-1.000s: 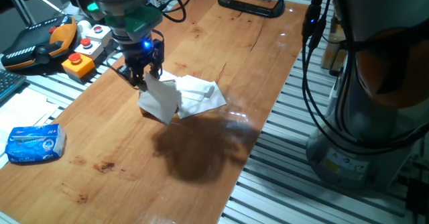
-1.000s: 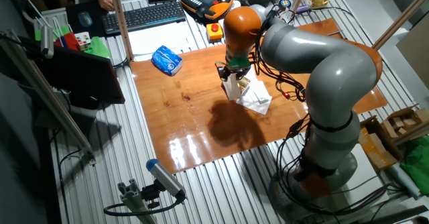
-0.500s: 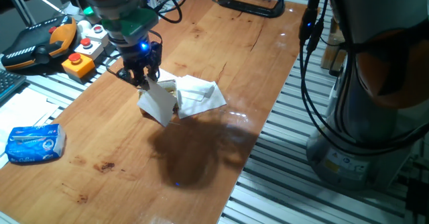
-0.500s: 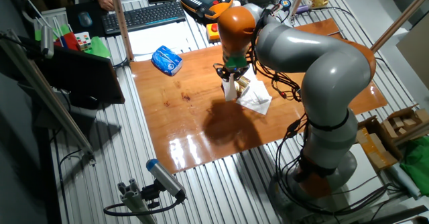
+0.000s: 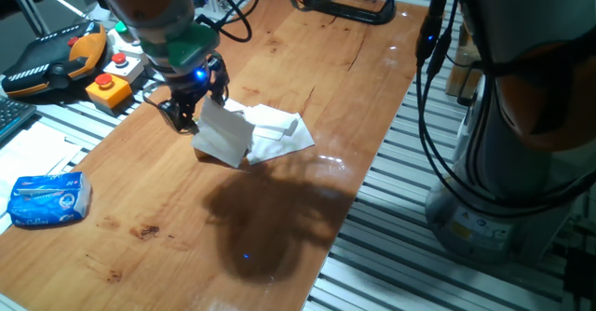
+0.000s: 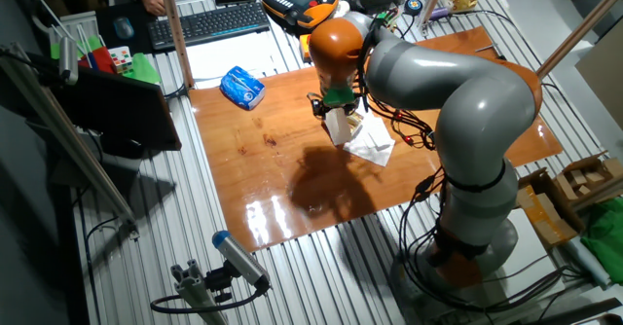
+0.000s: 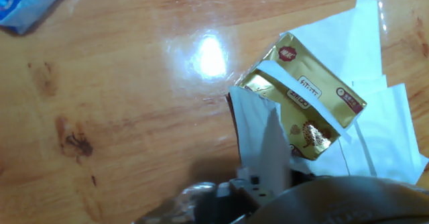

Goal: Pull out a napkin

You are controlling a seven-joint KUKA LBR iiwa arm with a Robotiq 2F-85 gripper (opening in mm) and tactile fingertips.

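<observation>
At the far left of the counter, well apart from everything else, lies the blue-and-white tissue packet; it plays no part in the pull. Moving right, the fingers hang over the wood, opening at the upper edge of the napkin. That sheet shows below them as a floppy white panel, its long axis running down and to the right from the fingers toward the gold pack. From the other fixed view the same arrangement reads plainly: the napkin drops straight below the wrist, with its lower end at the pack.

The hand view settles the relation that matters. The napkin stretches away from the fingers up toward the mouth of the gold pack, and its far end seems to meet the pack's opening, so I judge the sheet is not yet wholly free. The pack lies just beyond and slightly to the right of the fingers, tilted, long axis running diagonally. The pull therefore ought to go up and away from the pack, leftward, along the line of the sheet, so it slides out rather than tearing or dragging the light pack along.

Further right, under and beside the pack, loose white sheets lie flat on the wood, touching it.
</observation>
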